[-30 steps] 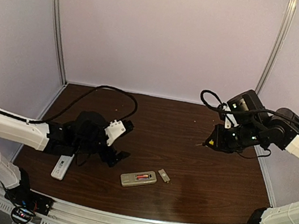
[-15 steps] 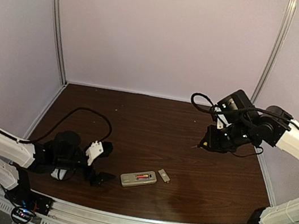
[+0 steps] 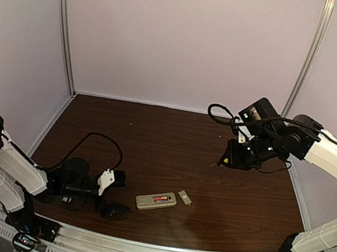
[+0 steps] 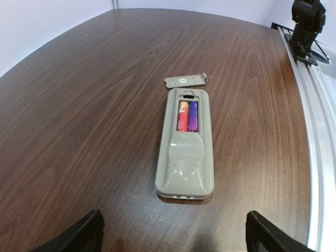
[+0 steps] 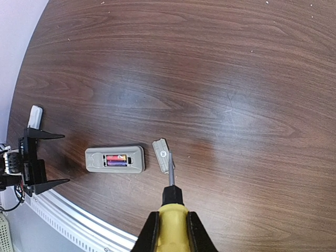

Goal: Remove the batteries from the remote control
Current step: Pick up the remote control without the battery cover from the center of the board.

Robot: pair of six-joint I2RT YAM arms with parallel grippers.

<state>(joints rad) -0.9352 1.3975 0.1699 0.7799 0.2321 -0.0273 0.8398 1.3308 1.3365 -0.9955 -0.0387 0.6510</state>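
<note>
Top external, hard to make out: the batteries are only a reddish speck in the open back of the remote. The screwdriver shows only as a thin tip.
Top external, left gripper: it sits low over the table, jaws spread wide and holding nothing, just left of the remote.
Top external, right gripper: it is raised over the far right of the table, well apart from the remote.
Top external, around: a small grey cover lies just right of the remote, and a black cable loops behind the left arm.
Left wrist, cut off: only the two dark fingertips show, at the bottom corners.
Left wrist, batteries: two lie side by side in the compartment, one orange-red and one purple. I cannot tell whether more lie beneath.
Left wrist, remote: it lies back up and lengthwise ahead of the jaws, not touched, with the cover just past its far end.
Right wrist, grip: the jaws are clamped on the screwdriver's yellow handle, and its shaft overlaps the cover in this view. I cannot tell whether they touch.
Right wrist, cut off: the handle's lower end leaves the picture.
Right wrist, around: the remote lies between the cover and the left gripper. A small white object lies beyond it, and I cannot tell what it is.
</note>
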